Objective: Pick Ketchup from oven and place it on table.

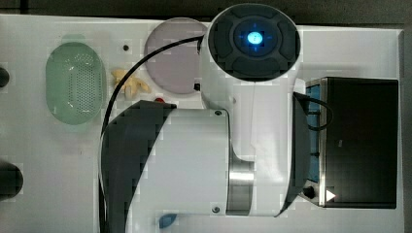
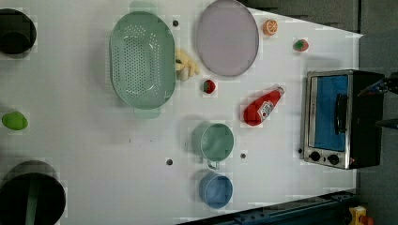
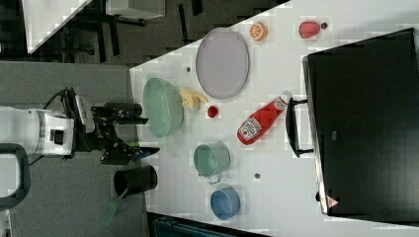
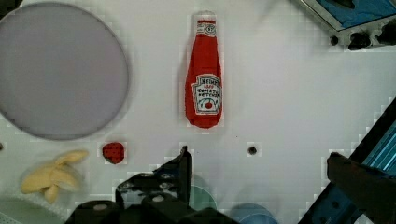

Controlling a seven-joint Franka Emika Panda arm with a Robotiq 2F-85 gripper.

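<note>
Fingers of the gripper [image 4: 259,172] are standing wide apart, gripping nothing, hanging above the table [image 2: 94,140]. Ketchup [image 4: 203,77] is lying flat on the white surface, cap pointing toward the oven [image 2: 342,119], which is sitting at about three o'clock of it in the left view, door closed. Judging from this, the round bottle could be rolling away if nudged by the retreating arm.

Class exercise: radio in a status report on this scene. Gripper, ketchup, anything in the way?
Gripper open, empty, above the table. Ketchup lying on its side on the table, outside the oven. Oven door shut. Nothing touching the bottle.
</note>
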